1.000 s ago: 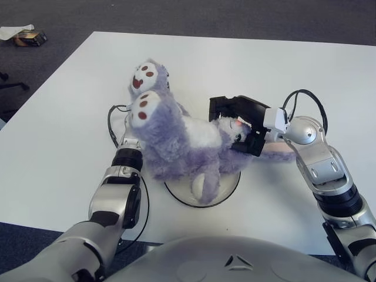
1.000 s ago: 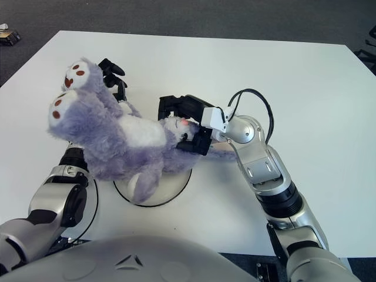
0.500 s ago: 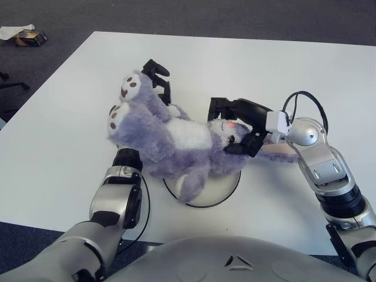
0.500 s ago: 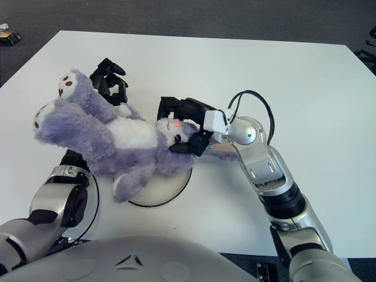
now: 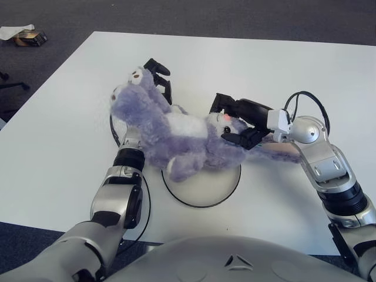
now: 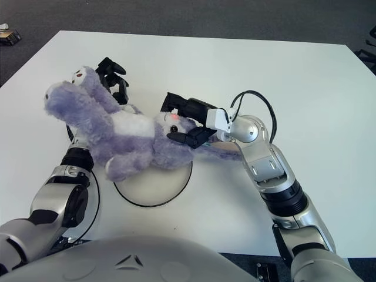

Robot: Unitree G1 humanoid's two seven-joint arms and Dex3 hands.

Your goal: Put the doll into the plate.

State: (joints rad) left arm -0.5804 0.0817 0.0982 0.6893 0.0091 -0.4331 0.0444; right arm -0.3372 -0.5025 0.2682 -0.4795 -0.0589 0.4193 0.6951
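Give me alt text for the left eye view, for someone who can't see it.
A purple and white plush doll is held by both robot hands above the far rim of a round white plate on a white table. The right hand grips the doll's head; the left hand is behind its raised legs.

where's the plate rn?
The plate sits on the white table near the front edge, centre of view, partly under the doll, which the left hand and right hand hold above its far rim.
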